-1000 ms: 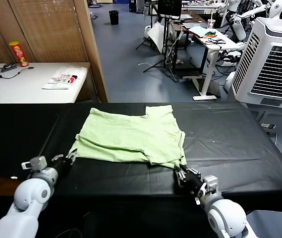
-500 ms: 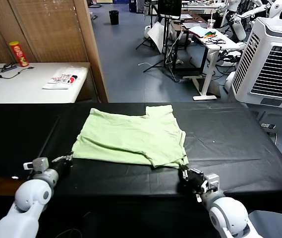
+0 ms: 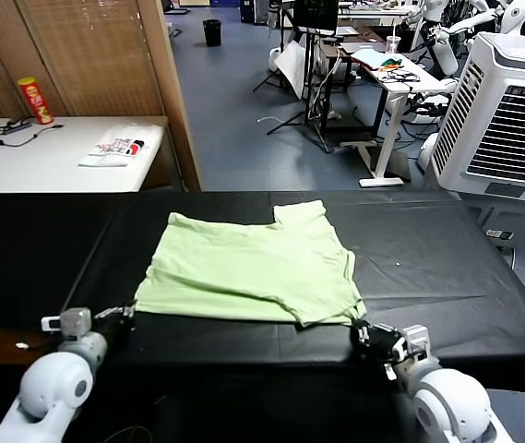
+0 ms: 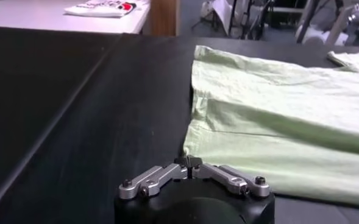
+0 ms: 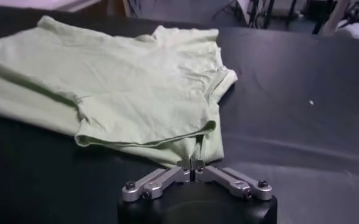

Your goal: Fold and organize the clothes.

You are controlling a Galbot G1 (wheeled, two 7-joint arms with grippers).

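Item: pale green short-sleeved shirt (image 3: 248,266), lying flat mid-table, long axis across the table, spread away from both grippers. Left gripper (image 3: 119,317): fingers pressed together, pinching the near left hem corner. Right gripper (image 3: 370,337): likewise pinching the near right corner. Surface: black cloth-covered table (image 3: 447,268). Room: workshop, white side table (image 3: 50,161), air cooler (image 3: 511,120).

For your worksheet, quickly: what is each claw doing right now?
Left claw: shut on the shirt, at its near left corner.
Right claw: shut on the shirt, at its near right corner.
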